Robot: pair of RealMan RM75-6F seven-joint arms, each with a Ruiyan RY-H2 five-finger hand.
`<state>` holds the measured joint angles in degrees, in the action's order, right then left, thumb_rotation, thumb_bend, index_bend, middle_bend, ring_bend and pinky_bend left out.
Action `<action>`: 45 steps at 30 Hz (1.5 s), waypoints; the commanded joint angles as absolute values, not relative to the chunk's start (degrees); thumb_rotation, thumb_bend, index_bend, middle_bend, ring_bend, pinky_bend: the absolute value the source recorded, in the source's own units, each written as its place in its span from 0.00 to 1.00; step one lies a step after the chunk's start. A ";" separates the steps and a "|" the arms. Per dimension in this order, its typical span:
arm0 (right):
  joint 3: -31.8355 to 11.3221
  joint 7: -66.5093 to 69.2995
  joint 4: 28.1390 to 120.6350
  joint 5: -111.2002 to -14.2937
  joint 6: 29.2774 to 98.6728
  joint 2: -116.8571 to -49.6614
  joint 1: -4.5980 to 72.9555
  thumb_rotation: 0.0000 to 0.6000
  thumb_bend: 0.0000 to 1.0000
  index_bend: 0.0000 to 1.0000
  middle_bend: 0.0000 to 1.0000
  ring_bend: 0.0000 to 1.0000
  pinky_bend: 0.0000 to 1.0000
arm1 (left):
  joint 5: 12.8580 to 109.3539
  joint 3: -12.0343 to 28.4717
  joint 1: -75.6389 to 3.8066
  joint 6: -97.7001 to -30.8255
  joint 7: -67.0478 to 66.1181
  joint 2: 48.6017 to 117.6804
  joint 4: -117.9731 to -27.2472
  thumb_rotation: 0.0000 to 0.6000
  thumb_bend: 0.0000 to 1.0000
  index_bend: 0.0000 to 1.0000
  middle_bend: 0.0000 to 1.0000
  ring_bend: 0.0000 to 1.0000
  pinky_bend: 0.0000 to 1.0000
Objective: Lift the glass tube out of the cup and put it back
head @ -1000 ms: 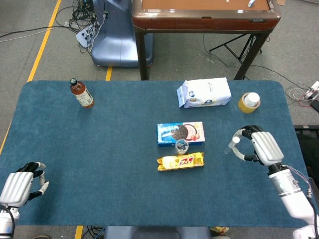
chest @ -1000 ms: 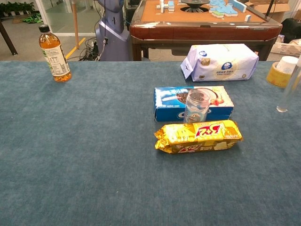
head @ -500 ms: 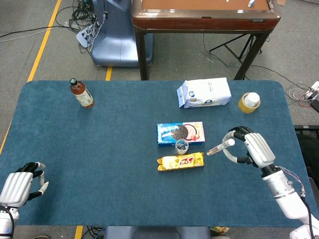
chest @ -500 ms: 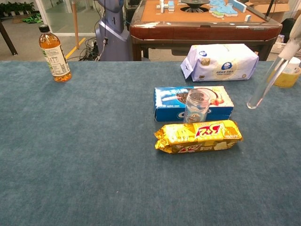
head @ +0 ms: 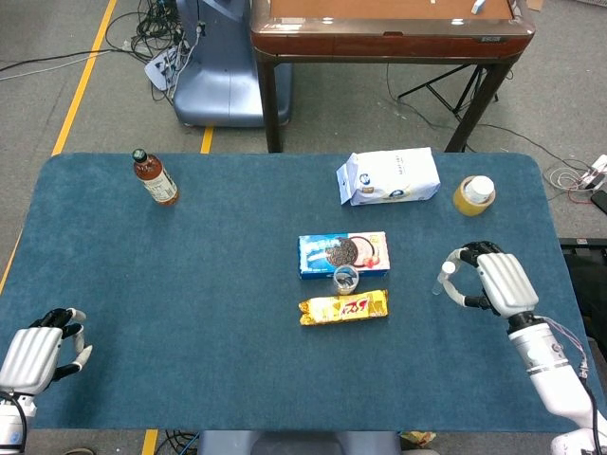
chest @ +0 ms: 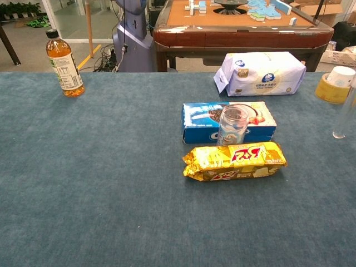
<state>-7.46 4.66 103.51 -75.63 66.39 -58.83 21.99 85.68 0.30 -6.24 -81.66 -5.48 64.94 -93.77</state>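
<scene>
The right hand (head: 495, 281) grips the glass tube (chest: 345, 114) near-upright, well right of the cup (chest: 232, 124), which stands between two snack packs on the worktop (head: 190, 284). Reinsertion calls for centring the tube's base above the rim before descent. The left hand (head: 38, 353) holds nothing, fingers loosely curled.

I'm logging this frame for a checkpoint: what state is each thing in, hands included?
glass tube: out of the cup, held upright above the table by the right hand.
cup: upright, nothing in it, between the cookie box and the yellow snack pack.
right hand: grips the glass tube.
left hand: holds nothing, fingers apart, at the near left table edge.
bottle: upright, capped.
cookie box: lying flat.
yellow snack pack: lying flat, closed.
</scene>
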 commanded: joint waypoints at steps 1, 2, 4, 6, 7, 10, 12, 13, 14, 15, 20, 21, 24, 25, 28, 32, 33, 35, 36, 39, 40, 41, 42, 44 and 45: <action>-7.72 8.82 103.08 -77.88 66.53 -60.17 22.06 1.00 0.57 0.62 0.51 0.28 0.21 | 85.69 0.29 -6.23 -81.67 -5.44 64.93 -93.74 1.00 0.33 0.37 0.35 0.25 0.41; -7.89 11.92 102.36 -79.80 67.52 -60.92 21.91 1.00 0.57 0.62 0.51 0.28 0.21 | 85.70 0.27 -6.20 -81.70 -5.36 64.92 -93.71 1.00 0.33 0.37 0.35 0.25 0.41; -8.12 19.44 100.82 -83.88 69.99 -62.45 21.56 1.00 0.57 0.62 0.51 0.28 0.21 | 85.75 0.28 -6.17 -81.78 -5.24 64.90 -93.69 1.00 0.33 0.37 0.35 0.25 0.41; -8.12 26.66 99.44 -87.32 72.26 -63.54 21.33 1.00 0.57 0.62 0.51 0.28 0.21 | 85.77 0.29 -6.16 -81.82 -5.19 64.87 -93.74 1.00 0.33 0.37 0.35 0.25 0.41; -7.98 30.61 98.47 -89.18 73.53 -64.05 21.25 1.00 0.57 0.62 0.51 0.28 0.21 | 85.79 0.28 -6.15 -81.84 -5.17 64.86 -93.76 1.00 0.33 0.37 0.35 0.25 0.41; -7.55 35.35 96.84 -91.55 75.17 -64.57 21.22 1.00 0.57 0.62 0.51 0.28 0.21 | 85.80 0.26 -6.16 -81.81 -5.20 64.83 -93.78 1.00 0.33 0.37 0.35 0.25 0.41; -7.01 35.70 96.43 -91.81 74.64 -64.09 21.35 1.00 0.57 0.62 0.51 0.28 0.21 | 85.83 0.28 -6.17 -81.82 -5.22 64.83 -93.81 1.00 0.33 0.37 0.35 0.25 0.41; -6.81 35.26 96.50 -91.54 74.13 -63.76 21.41 1.00 0.57 0.62 0.51 0.28 0.21 | 85.83 0.27 -6.15 -81.84 -5.23 64.84 -93.79 1.00 0.33 0.37 0.35 0.25 0.41; -6.57 34.05 96.83 -90.77 73.12 -63.17 21.49 1.00 0.57 0.62 0.51 0.28 0.21 | 85.81 0.26 -6.14 -81.83 -5.23 64.85 -93.76 1.00 0.33 0.37 0.35 0.25 0.41; -6.37 32.67 97.33 -89.88 72.04 -62.53 21.58 1.00 0.57 0.62 0.51 0.28 0.21 | 85.79 0.27 -6.14 -81.83 -5.25 64.86 -93.76 1.00 0.33 0.37 0.35 0.25 0.41; -5.56 22.05 104.05 -80.82 62.82 -56.46 22.88 1.00 0.57 0.62 0.52 0.29 0.22 | 85.62 0.32 -6.21 -81.63 -5.45 64.92 -93.71 1.00 0.33 0.37 0.35 0.25 0.41; -5.50 20.24 105.47 -78.82 60.90 -55.15 23.37 1.00 0.57 0.62 0.52 0.29 0.22 | 85.61 0.31 -6.23 -81.59 -5.49 64.93 -93.72 1.00 0.33 0.37 0.35 0.25 0.41; -5.78 16.24 108.49 -74.22 57.39 -52.74 24.63 1.00 0.58 0.62 0.52 0.29 0.22 | 85.58 0.31 -6.25 -81.55 -5.52 64.93 -93.72 1.00 0.33 0.37 0.35 0.25 0.41; -5.94 15.83 108.96 -73.57 57.24 -52.66 24.72 1.00 0.58 0.62 0.52 0.29 0.22 | 85.55 0.32 -6.25 -81.54 -5.53 64.94 -93.71 1.00 0.33 0.37 0.35 0.25 0.41; -6.36 16.21 109.34 -73.72 57.79 -53.26 24.58 1.00 0.58 0.62 0.52 0.29 0.22 | 85.51 0.31 -6.25 -81.49 -5.59 64.98 -93.67 1.00 0.33 0.37 0.35 0.25 0.41; -6.57 19.72 107.59 -78.10 60.34 -55.32 23.75 1.00 0.58 0.62 0.53 0.29 0.22 | 85.55 0.31 -6.25 -81.54 -5.66 65.00 -93.72 1.00 0.33 0.37 0.35 0.25 0.41; -6.57 20.85 106.88 -79.53 61.31 -55.98 23.47 1.00 0.58 0.62 0.53 0.29 0.22 | 85.55 0.31 -6.24 -81.54 -5.66 65.00 -93.73 1.00 0.33 0.37 0.35 0.25 0.41; -6.59 23.69 104.73 -83.02 64.18 -57.87 22.77 1.00 0.58 0.62 0.53 0.29 0.22 | 85.56 0.30 -6.24 -81.54 -5.66 64.99 -93.74 1.00 0.33 0.37 0.35 0.25 0.41; -6.59 24.91 103.68 -84.45 65.50 -58.77 22.49 1.00 0.58 0.62 0.53 0.29 0.22 | 85.59 0.29 -6.24 -81.54 -5.64 64.98 -93.74 1.00 0.33 0.37 0.35 0.25 0.41; -6.62 28.46 100.10 -88.40 69.54 -61.75 21.89 1.00 0.58 0.62 0.53 0.29 0.22 | 85.63 0.28 -6.24 -81.56 -5.65 65.01 -93.70 1.00 0.33 0.37 0.35 0.25 0.41; -6.65 29.48 98.78 -89.58 70.89 -62.84 21.78 1.00 0.58 0.62 0.53 0.29 0.22 | 85.63 0.27 -6.23 -81.57 -5.65 65.02 -93.69 1.00 0.33 0.37 0.35 0.25 0.41; -6.72 30.13 97.86 -90.26 71.78 -63.63 21.74 1.00 0.58 0.62 0.53 0.29 0.22 | 85.64 0.27 -6.23 -81.58 -5.66 65.03 -93.68 1.00 0.33 0.37 0.35 0.25 0.41; -6.82 30.69 97.01 -90.78 72.57 -64.39 21.74 1.00 0.58 0.62 0.53 0.29 0.22 | 85.65 0.27 -6.23 -81.59 -5.67 65.04 -93.67 1.00 0.33 0.37 0.35 0.25 0.41; -7.11 31.90 95.40 -91.56 74.01 -65.97 21.85 1.00 0.58 0.62 0.53 0.29 0.22 | 85.65 0.27 -6.23 -81.58 -5.69 65.03 -93.69 1.00 0.33 0.37 0.35 0.25 0.41; -7.27 32.39 94.87 -91.77 74.50 -66.57 21.95 1.00 0.58 0.62 0.53 0.29 0.22 | 85.65 0.27 -6.23 -81.58 -5.68 65.02 -93.69 1.00 0.33 0.37 0.35 0.25 0.41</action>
